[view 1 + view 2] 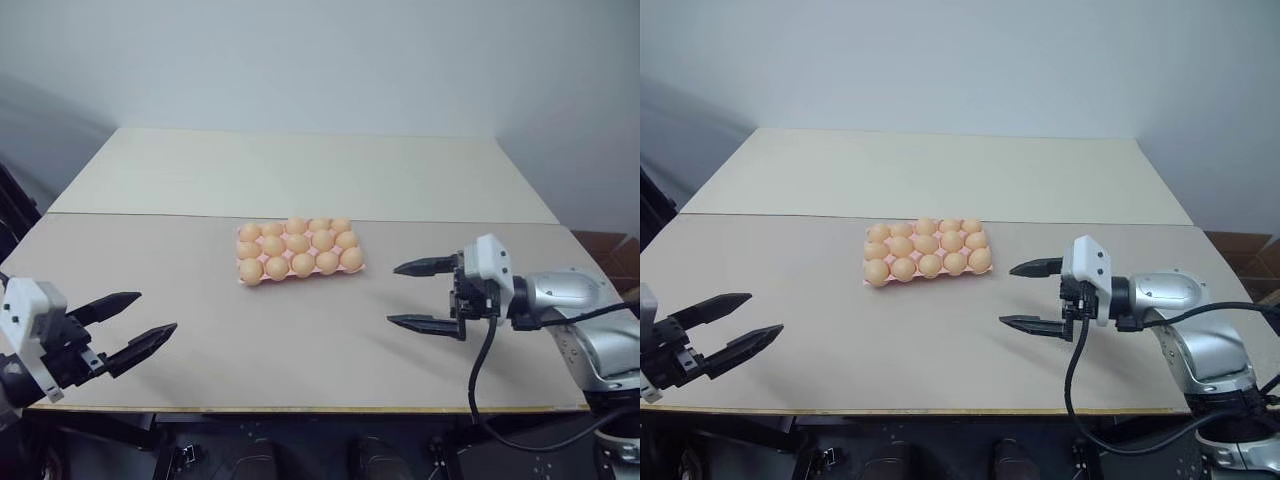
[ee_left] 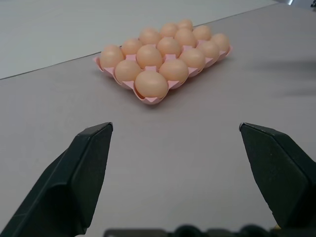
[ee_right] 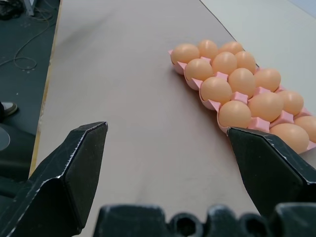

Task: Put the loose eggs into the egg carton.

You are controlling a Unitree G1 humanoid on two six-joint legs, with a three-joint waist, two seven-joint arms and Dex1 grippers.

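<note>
Carton position: the flat pink moulded egg carton (image 1: 245, 279) lies near the middle of the pale beige table (image 1: 300, 340), just on the near side of the seam that joins the table's two boards. Smooth pale orange-tan eggs (image 1: 298, 243) fill all fifteen cups, three rows of five, each seated upright in its own cup. Left gripper (image 1: 140, 322), with two black fingers, hovers over the near left corner of the table, well apart from the carton; its jaws stand wide open and hold nothing. Right gripper (image 1: 412, 294) hangs to the right of the carton, pointing toward it, near but not touching; its jaws also stand wide open and empty.
</note>
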